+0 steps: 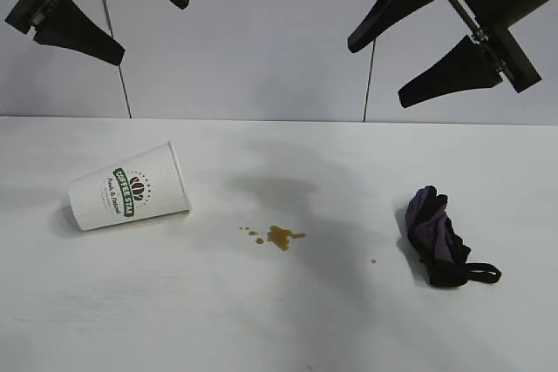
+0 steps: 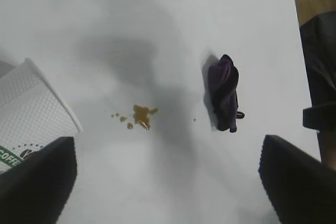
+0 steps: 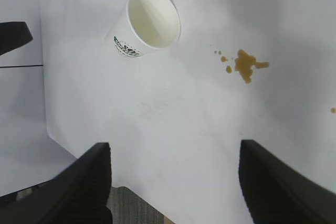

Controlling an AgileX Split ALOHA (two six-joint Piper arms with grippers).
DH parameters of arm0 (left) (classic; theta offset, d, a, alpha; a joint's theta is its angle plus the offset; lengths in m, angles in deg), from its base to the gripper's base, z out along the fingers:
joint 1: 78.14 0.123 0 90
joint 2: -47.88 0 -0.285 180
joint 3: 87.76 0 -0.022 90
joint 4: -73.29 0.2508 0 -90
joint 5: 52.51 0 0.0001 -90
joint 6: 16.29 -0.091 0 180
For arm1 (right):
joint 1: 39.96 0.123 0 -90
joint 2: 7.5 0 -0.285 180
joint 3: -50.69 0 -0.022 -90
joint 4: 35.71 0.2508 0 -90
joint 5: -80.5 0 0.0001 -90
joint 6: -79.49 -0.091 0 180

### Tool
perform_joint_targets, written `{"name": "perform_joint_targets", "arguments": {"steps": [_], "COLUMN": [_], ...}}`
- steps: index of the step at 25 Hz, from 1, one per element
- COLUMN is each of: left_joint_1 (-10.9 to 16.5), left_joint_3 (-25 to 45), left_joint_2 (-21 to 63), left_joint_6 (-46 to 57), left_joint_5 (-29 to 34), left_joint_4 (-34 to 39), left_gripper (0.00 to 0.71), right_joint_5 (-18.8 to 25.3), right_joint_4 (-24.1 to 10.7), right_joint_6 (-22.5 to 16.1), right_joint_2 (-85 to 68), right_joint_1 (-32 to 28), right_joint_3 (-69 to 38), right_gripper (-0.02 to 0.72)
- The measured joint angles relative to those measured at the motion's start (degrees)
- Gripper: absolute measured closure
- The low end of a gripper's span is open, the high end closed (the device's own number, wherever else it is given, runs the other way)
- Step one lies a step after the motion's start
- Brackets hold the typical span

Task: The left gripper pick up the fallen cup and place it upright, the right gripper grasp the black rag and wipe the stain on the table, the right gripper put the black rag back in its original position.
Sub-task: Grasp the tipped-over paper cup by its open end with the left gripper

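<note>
The white cup (image 1: 129,187) with the green logo lies on its side at the left of the white table (image 1: 288,320), its mouth facing right. It also shows in the left wrist view (image 2: 29,114) and the right wrist view (image 3: 146,22). The brown stain (image 1: 279,236) sits mid-table, seen too in both wrist views (image 2: 142,116) (image 3: 245,65). The black and purple rag (image 1: 438,236) lies at the right (image 2: 224,92). My left gripper (image 1: 144,15) hangs open high above the left side. My right gripper (image 1: 392,67) hangs open high above the right side. Both are empty.
A grey panelled wall (image 1: 261,32) stands behind the table. A tiny brown droplet (image 1: 374,261) lies between stain and rag. The table's edge and the floor beyond show in the right wrist view (image 3: 131,203).
</note>
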Motion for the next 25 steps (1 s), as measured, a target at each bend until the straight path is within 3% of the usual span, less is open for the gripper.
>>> {"name": "perform_joint_targets", "arguments": {"steps": [7,15,19,25], "left_joint_1": [0.0,-0.6,-1.4,-6.1], "left_joint_3": [-1.8,-4.1,-4.1,-4.1], "left_joint_2": [0.0,-0.1,0.0,0.0], "left_joint_6": [-12.1,-34.3,-38.8,-42.1], "left_joint_5": [1.7,3.1,1.0,0.4], "left_joint_4": [2.4,15.3,18.5,27.1], "left_gripper": [0.017,0.016,0.022,0.023], "right_joint_5": [0.0,0.0,0.0,0.0], "right_joint_4": [0.0,0.0,0.0,0.0], "right_joint_6": [0.0,0.0,0.0,0.0], "right_joint_2": [0.0,0.0,0.0,0.0], "right_joint_1": [0.0,0.0,0.0,0.0], "right_joint_3": [0.0,0.0,0.0,0.0], "right_gripper": [0.231,0.231,0.231,0.231]}}
